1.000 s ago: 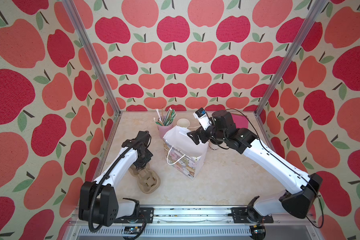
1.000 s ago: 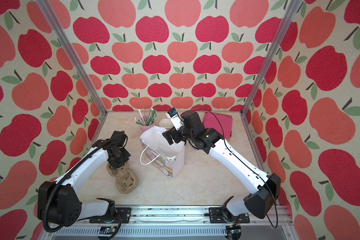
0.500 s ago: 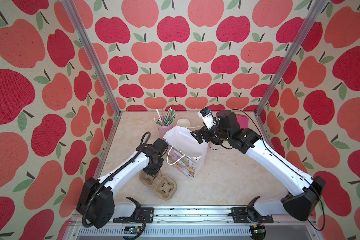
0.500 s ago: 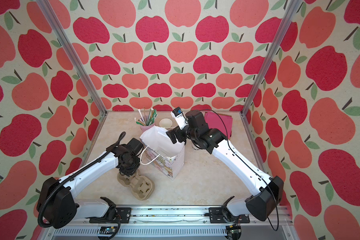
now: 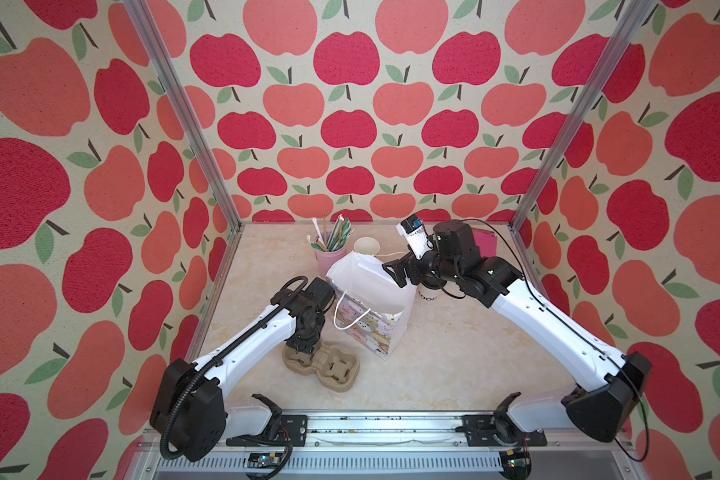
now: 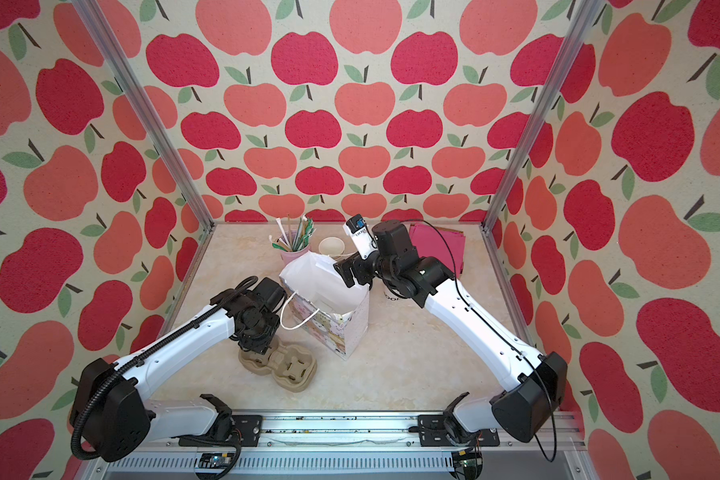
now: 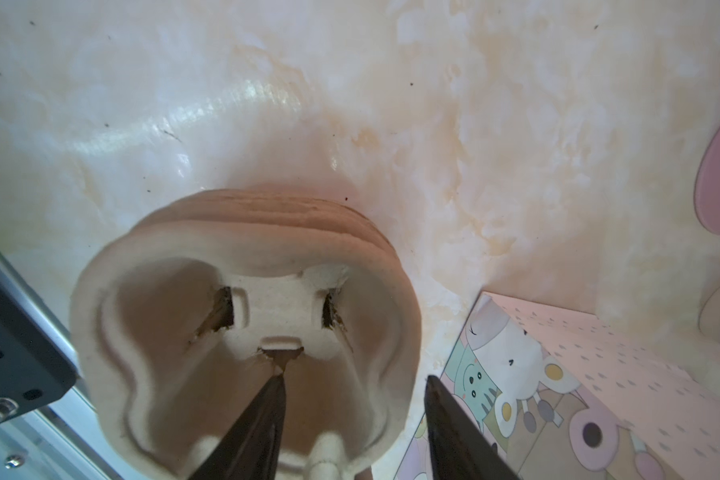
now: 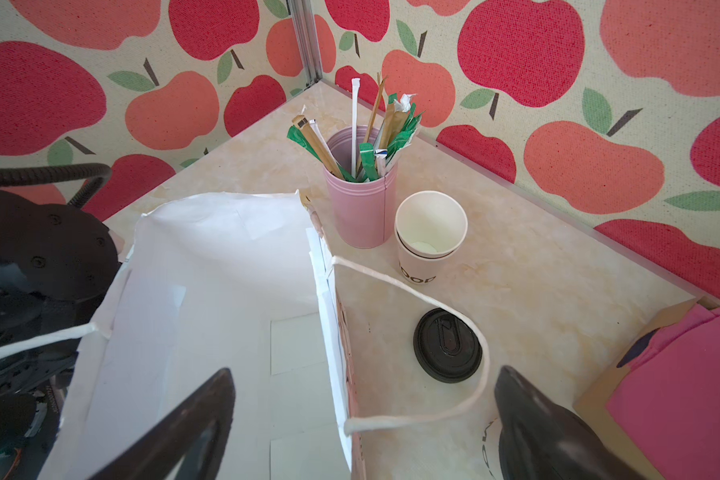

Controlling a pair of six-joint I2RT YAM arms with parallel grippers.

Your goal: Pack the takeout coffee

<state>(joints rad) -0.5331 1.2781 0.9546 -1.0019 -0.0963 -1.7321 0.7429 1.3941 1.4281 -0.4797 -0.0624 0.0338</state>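
The takeout coffee cup, white with black lettering, stands on the table just right of the paper bag, mostly hidden under my right wrist. A spare black lid lies flat beside the bag, inside the loop of the bag's handle. My right gripper hangs open over the bag's far rim, one finger over the bag's mouth and one outside it. My left gripper is open, straddling the rim of a cardboard cup carrier.
A pink cup of straws and a nested stack of white cups stand behind the bag. Pink napkins lie at the back right. The carrier lies in front of the bag.
My left arm slid the cardboard carrier rightwards to the front of the bag, then its jaws opened. The right gripper shifted slightly and stayed open over the bag.
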